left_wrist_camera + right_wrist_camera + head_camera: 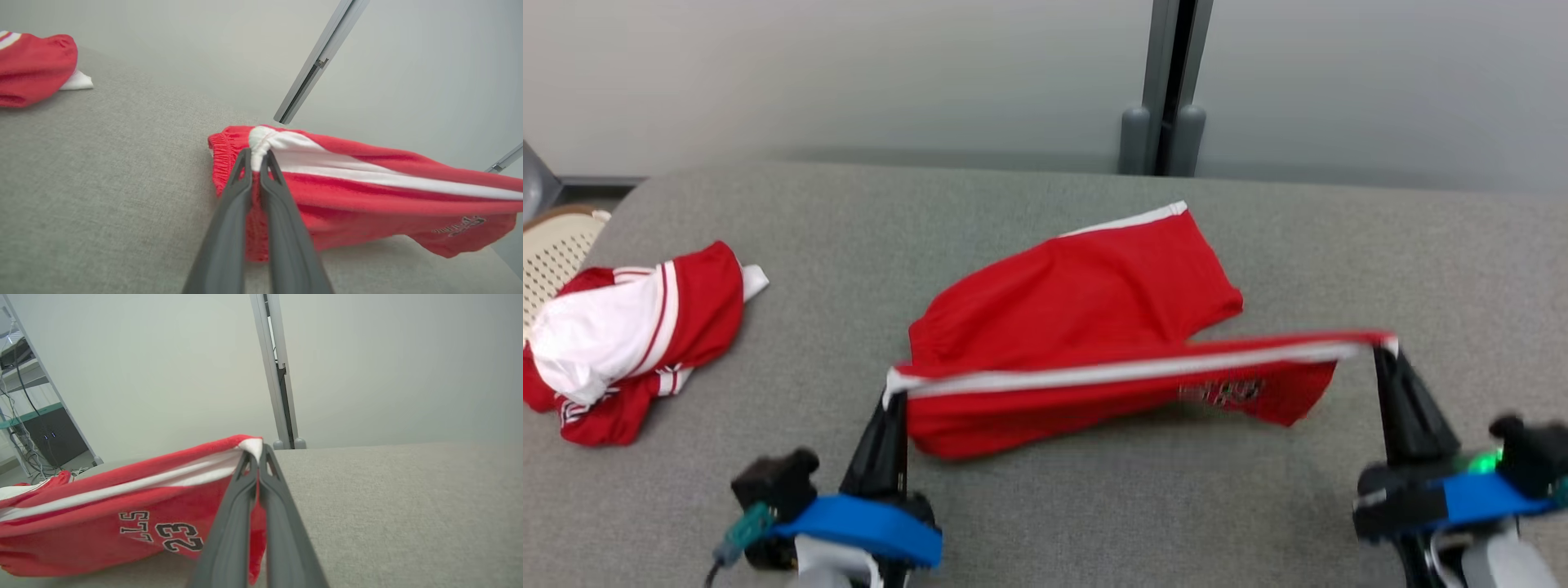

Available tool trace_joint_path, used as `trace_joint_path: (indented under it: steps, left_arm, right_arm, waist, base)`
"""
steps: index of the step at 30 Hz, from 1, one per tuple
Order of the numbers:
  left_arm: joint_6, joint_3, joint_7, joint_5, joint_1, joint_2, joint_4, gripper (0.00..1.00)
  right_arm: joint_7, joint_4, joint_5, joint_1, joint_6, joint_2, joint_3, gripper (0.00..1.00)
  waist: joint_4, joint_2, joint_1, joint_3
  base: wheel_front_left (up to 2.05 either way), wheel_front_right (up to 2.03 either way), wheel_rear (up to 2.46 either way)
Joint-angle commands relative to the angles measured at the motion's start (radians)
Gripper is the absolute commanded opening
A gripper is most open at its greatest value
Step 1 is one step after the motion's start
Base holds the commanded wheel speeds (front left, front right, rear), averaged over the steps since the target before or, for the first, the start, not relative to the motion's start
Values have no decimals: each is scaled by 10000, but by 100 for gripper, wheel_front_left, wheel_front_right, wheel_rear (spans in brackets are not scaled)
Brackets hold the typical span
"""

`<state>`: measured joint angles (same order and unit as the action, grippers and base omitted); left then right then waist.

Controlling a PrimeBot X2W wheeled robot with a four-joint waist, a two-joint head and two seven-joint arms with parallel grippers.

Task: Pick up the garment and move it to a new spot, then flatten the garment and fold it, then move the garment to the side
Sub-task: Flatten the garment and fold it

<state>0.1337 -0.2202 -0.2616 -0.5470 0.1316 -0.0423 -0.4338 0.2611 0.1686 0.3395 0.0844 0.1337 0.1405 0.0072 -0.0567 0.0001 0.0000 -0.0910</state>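
Shorts (1078, 327), red with a white side stripe, stretch above the grey table (1045, 506) between the left gripper (894, 398), pinched shut on the waistband (222, 151) whose gathered elastic the left wrist view shows, and the right gripper (1383, 349), pinched on the hem (251, 444) beside a "23" print (178, 535) legible from the right wrist view.

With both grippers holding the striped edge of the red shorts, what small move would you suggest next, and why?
Probably carry both ends toward the far side and lower them. The left gripper and right gripper are shut on the white stripe of the red shorts, taut above the grey table, while the far half lies on it.
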Motion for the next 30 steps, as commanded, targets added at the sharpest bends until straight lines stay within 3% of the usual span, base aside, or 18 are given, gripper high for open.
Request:
trace_joint_path:
  steps: [1, 8, 12, 19, 20, 21, 22, 23, 24, 30]
  left_arm:
    - [-57, 32, -50, -95, 339, -152, -113, 0]
    - [-52, -412, -50, -542, 2572, -110, -697, 0]
    - [-263, -571, -48, -766, 3594, -99, -1064, 0]
    - [-518, -1083, -50, -1230, 4762, -95, -1702, 2]
    - [-558, -1144, -49, -1325, 4859, -98, -1789, 27]
    - [-560, -1200, -49, -1393, 4964, -100, -1868, 66]
    - [-584, -1248, -49, -1457, 5032, -97, -1931, 100]
    - [-584, -1248, -49, -1457, 5032, -97, -1931, 100]
    - [-587, -1333, -49, -1594, 5147, -97, -2050, 100]
    - [-611, -1418, -49, -1736, 5072, -90, -2130, 100]
  right_arm:
    - [56, 78, -105, 560, -47, 166, -32, 0]
    - [47, 2002, -688, 3957, -37, 449, 549, 0]
    - [37, 3396, -980, 5753, -36, 454, 734, 0]
    - [24, 5797, -1915, 7970, -36, 462, 701, 0]
    - [26, 6085, -2058, 8156, -37, 467, 676, 0]
    - [28, 6384, -2230, 8340, -36, 460, 672, 0]
    - [31, 6664, -2380, 8478, -37, 445, 640, 25]
    - [31, 6664, -2380, 8478, -37, 445, 640, 25]
    - [38, 7092, -2603, 8766, -36, 333, 512, 100]
    - [41, 7263, -2977, 8684, -33, 186, 303, 100]
  waist:
    - [-229, -1, 0, -358]
    - [-514, -1, 0, -1776]
    - [-704, -1, 0, -2502]
    - [-985, -1, 0, -3283]
    - [-1005, -1, 0, -3355]
    - [-1016, -1, 0, -3418]
    - [-1016, -1, 0, -3463]
    - [-1016, -1, 0, -3463]
    - [-1009, -1, 0, -3520]
    - [-958, -1, 0, -3488]
  base:
    - [0, 0, 0]
    - [0, 0, 0]
    - [0, 0, 0]
    - [0, 0, 0]
    - [0, 0, 0]
    - [0, 0, 0]
    - [0, 0, 0]
    - [0, 0, 0]
    - [0, 0, 0]
    - [0, 0, 0]
